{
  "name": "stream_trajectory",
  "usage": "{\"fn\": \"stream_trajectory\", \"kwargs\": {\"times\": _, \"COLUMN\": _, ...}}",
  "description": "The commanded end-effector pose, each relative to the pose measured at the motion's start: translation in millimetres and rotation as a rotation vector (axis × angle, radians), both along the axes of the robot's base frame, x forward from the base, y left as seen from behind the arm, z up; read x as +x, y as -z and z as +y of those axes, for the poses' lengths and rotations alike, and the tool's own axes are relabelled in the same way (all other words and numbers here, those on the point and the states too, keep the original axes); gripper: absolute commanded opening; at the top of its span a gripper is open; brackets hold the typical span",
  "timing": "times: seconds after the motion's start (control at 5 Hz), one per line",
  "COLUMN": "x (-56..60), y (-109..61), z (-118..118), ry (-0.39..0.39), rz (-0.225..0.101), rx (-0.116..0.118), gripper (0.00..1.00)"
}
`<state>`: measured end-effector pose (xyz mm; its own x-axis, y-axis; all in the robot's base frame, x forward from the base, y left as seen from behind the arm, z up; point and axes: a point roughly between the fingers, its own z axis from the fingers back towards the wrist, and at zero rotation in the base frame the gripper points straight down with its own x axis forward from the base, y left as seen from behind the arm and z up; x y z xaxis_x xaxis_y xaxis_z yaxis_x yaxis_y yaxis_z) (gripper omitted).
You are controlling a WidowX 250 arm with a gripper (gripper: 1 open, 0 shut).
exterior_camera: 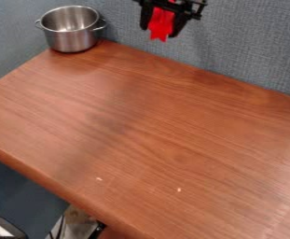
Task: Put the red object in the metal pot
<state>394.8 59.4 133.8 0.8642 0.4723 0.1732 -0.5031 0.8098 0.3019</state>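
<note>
Gripper (170,13) at top edge of the view, jaws closed around the red object (163,25), which hangs from it clear of the wooden table (147,131) (only the lower part of the tool shows; the rest is cut off by the frame). The block points downward, its lower end in the air above the table's far edge. Metal pot (70,28) sits on the far left corner of the table, upright, mouth open, nothing visible inside it. Block and pot are apart, the block to the right of the pot and higher. Progress, as I judge it: pickup done, the carry partly made. Left to do: bring the block over the pot's mouth, lower it, let go. Block looks shorter than the pot is wide, so it should fit through the mouth.
</note>
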Motion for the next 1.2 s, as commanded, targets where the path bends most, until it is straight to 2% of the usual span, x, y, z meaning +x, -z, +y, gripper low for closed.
{"fn": "stream_trajectory", "kwargs": {"times": 0.0, "x": 9.1, "y": -23.4, "z": 11, "ry": -0.085, "rz": -0.055, "rx": 0.07, "gripper": 0.0}}
{"fn": "stream_trajectory", "kwargs": {"times": 0.4, "x": -10.5, "y": -39.3, "z": 32, "ry": -0.164, "rz": -0.049, "rx": 0.116, "gripper": 0.0}}
{"fn": "stream_trajectory", "kwargs": {"times": 0.6, "x": -4.2, "y": -44.3, "z": 50, "ry": -0.126, "rz": -0.073, "rx": 0.127, "gripper": 0.0}}
{"fn": "stream_trajectory", "kwargs": {"times": 0.8, "x": 2.4, "y": -47.9, "z": 57, "ry": -0.064, "rz": -0.096, "rx": 0.133, "gripper": 0.0}}
{"fn": "stream_trajectory", "kwargs": {"times": 1.0, "x": -3.0, "y": -41.3, "z": 70, "ry": -0.073, "rz": -0.119, "rx": 0.136, "gripper": 0.0}}
